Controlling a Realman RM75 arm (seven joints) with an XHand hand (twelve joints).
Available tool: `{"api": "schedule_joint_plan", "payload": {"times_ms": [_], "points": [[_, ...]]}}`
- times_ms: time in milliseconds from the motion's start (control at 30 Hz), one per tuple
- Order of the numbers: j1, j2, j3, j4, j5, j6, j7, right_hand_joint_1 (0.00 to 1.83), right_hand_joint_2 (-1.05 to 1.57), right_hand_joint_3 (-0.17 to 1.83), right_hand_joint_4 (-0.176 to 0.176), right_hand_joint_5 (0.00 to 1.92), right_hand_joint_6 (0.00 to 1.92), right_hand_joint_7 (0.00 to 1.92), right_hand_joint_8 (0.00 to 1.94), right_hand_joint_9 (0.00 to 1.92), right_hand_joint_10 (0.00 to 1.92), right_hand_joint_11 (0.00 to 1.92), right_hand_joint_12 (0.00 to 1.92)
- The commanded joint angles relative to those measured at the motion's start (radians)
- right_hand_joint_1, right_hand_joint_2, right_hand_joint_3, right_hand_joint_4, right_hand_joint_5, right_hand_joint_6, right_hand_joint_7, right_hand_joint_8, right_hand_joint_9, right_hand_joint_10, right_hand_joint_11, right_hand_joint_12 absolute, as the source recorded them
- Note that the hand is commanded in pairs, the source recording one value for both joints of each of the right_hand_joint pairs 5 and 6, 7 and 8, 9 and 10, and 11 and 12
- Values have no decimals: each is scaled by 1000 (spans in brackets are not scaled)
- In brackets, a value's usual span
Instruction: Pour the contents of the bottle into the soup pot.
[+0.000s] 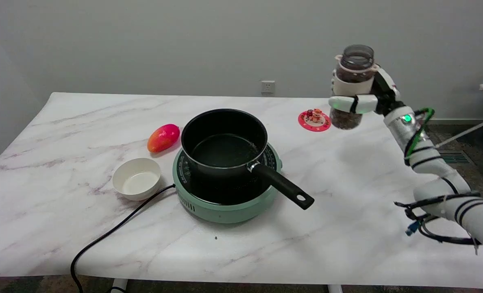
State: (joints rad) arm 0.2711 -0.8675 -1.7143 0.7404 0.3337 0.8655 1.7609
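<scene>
Nothing has been poured yet, as far as the picture shows; the lifting looks done and the carrying across, the tipping and the emptying are all left. Nearest the front edge of the marble table (pixel 347 244) a black cable (pixel 115 232) runs off the front toward the left corner; behind it, about midway along the table, stands the green hotplate (pixel 225 209) with the black soup pot (pixel 224 140) on it, upright, its handle (pixel 284 186) pointing toward the front right; the inside of the pot looks dark and I cannot tell whether anything lies in it. Just left of the hotplate sits a white bowl (pixel 137 178), and behind that, near the pot's left side, a red and orange fruit (pixel 163 137). Toward the back edge on the right lies a small pink coaster (pixel 314 120) with tiny figures on it. Near the right edge, well apart from the pot and raised in the air, the right hand (pixel 357 95) has its fingers wrapped around the bottle (pixel 353 83), gripping it about its middle; the bottle stands upright, its dark brown contents showing in the lower part below the fingers, its mouth uppermost.
</scene>
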Motion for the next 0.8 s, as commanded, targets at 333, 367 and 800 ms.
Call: {"api": "schedule_joint_plan", "payload": {"times_ms": [333, 367, 800], "points": [[325, -79, -187, 453, -707, -424, -37, 1489, 1160, 385, 0, 1920, 1920, 1920, 1920, 1311, 1311, 1177, 1177], [325, -83, -189, 470, -737, -454, -41, 1498, 1123, 397, 0, 1920, 1920, 1917, 1917, 1303, 1303, 1167, 1167], [239, -71, -171, 720, -1149, -665, -43, 1539, 957, 495, 0, 1919, 1919, 1891, 1891, 1267, 1267, 1115, 1115]]}}
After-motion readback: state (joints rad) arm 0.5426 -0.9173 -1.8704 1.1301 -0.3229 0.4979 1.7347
